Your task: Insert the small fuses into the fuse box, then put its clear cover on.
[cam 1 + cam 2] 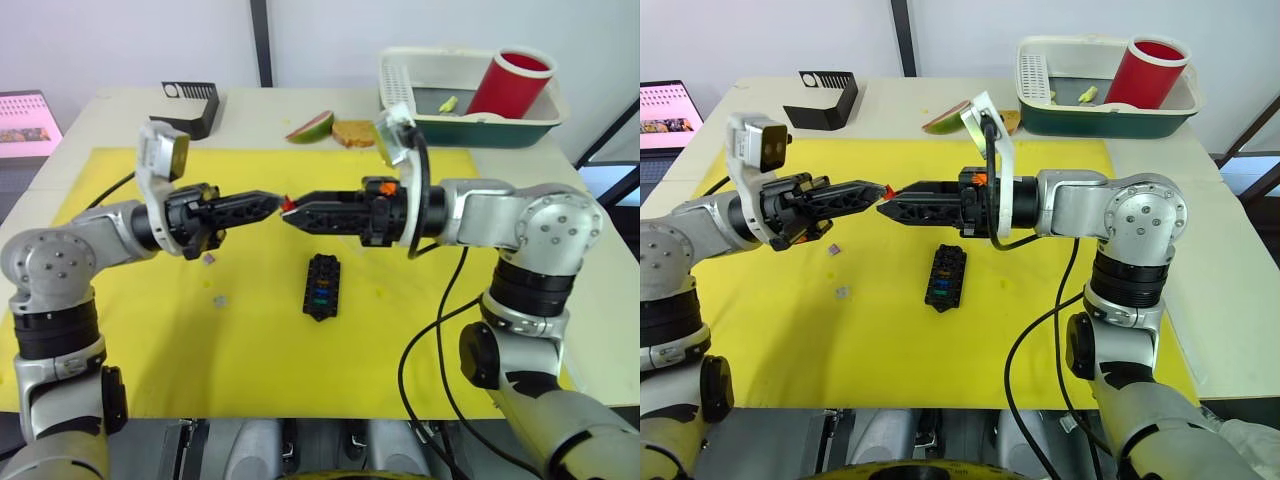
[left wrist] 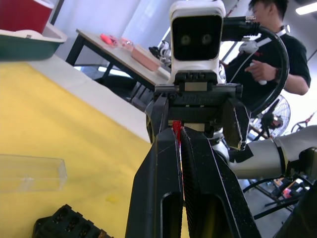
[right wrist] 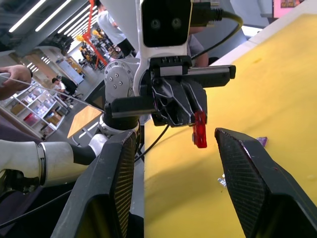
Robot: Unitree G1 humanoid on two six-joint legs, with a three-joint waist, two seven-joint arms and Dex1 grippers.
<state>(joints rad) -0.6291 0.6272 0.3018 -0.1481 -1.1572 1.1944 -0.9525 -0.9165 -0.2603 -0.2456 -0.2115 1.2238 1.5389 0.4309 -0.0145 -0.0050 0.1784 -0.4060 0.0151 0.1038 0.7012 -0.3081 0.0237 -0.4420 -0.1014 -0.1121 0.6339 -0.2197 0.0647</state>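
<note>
Jaws of the left gripper [image 1: 272, 204] pinch a red fuse [image 3: 199, 130] at their tips, held above the yellow mat [image 1: 150, 340]; its long axis runs along the fingers, toward the right gripper [image 1: 290, 217], whose jaws stand wide apart just beside it. Below them the fuse box [image 1: 321, 286] lies on the mat, long axis running away from the robot, with blue, green and orange fuses in its slots. Two loose fuses [image 1: 209, 259] lie to its left. The clear cover [image 2: 30, 172] lies flat near the box. At the table's far right, a tray [image 1: 520, 128] holds a red cup [image 1: 510, 82].
</note>
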